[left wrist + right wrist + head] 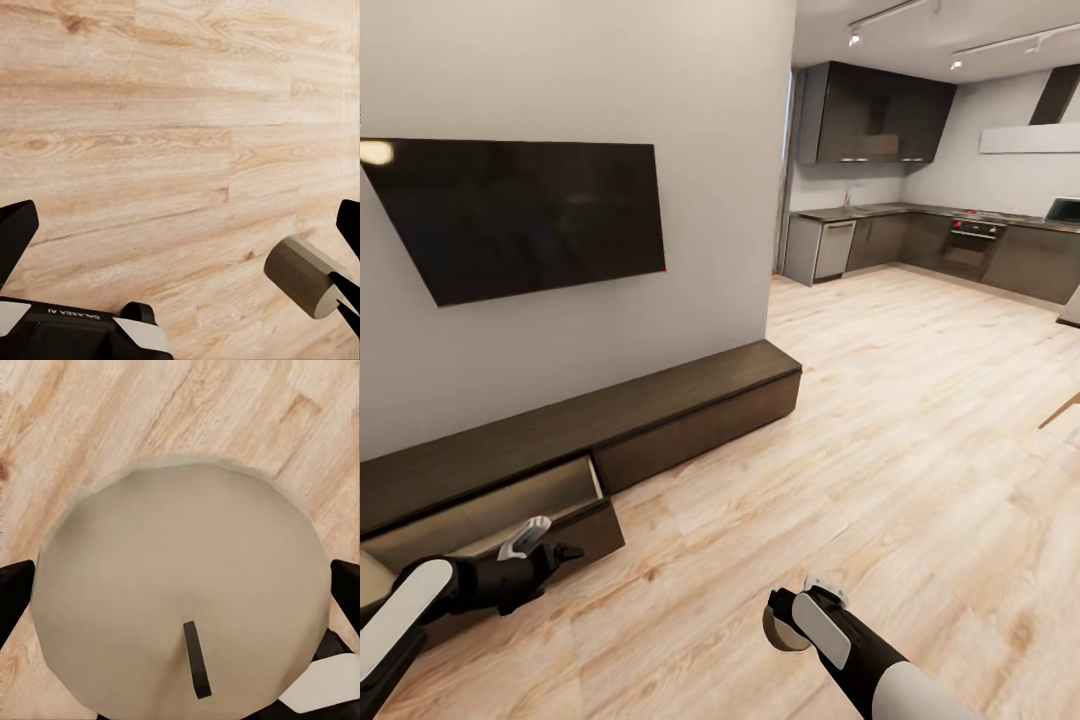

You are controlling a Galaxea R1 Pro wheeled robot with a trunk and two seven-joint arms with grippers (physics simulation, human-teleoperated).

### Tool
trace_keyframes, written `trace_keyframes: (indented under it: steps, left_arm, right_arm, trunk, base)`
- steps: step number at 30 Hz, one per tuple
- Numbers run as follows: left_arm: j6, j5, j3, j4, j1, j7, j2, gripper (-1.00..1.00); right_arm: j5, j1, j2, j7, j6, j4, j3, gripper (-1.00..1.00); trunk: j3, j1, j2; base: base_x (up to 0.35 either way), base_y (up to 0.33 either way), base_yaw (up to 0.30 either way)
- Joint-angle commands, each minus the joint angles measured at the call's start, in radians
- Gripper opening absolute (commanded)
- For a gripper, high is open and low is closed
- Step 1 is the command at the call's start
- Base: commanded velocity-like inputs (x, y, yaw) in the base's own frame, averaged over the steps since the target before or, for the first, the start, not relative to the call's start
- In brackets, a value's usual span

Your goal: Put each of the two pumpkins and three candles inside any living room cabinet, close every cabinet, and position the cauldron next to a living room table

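Observation:
My right gripper [790, 612] hangs low over the wood floor, shut on a greyish-tan candle [778, 628]. In the right wrist view the candle's round top [180, 577] with its dark wick sits between the two black fingers. The long dark brown cabinet [680, 400] runs along the wall under the TV, with its left drawer [510, 505] pulled out. My left gripper [550, 547] is just in front of that drawer, open and holding nothing. The left wrist view looks past the wide-apart fingers [15, 236] at bare floor and the same candle [300, 274] off to one side.
A big black TV [525, 215] hangs on the grey wall above the cabinet. Light wood floor [880, 420] stretches to the right toward a dark kitchen [920, 240] at the back. A slim wooden leg [1060, 410] pokes in at the right edge.

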Motion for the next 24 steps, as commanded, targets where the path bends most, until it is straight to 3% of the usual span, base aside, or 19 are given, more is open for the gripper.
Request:
trace_keyframes:
  steps: [1,10,17,24]
  left_arm:
    - [-0.001,0.010,-0.001,-0.001,-0.001,0.010,0.001,1.00]
    - [-0.001,0.011,-0.001,-0.001,0.000,0.010,0.001,1.00]
    - [-0.001,0.015,-0.001,-0.004,0.000,0.009,-0.002,1.00]
    - [-0.001,0.015,-0.001,-0.005,0.000,0.010,-0.004,1.00]
  right_arm:
    - [-0.002,-0.001,-0.001,-0.007,0.003,-0.002,0.005,-1.00]
    - [0.003,-0.001,0.000,-0.007,0.001,-0.004,0.005,-1.00]
    - [0.003,-0.001,0.001,-0.007,0.002,-0.004,0.005,-1.00]
    - [0.003,-0.001,0.002,-0.007,0.002,-0.004,0.006,-1.00]
  trunk:
    - [-0.001,0.001,-0.001]
    - [-0.001,0.001,-0.001]
    - [-0.001,0.001,-0.001]
    - [0.021,-0.026,0.048]
  base:
    - [0.291,0.000,0.000]
    - [0.158,0.000,0.050]
    - [0.006,0.000,0.257]
    - [0.000,0.000,0.275]
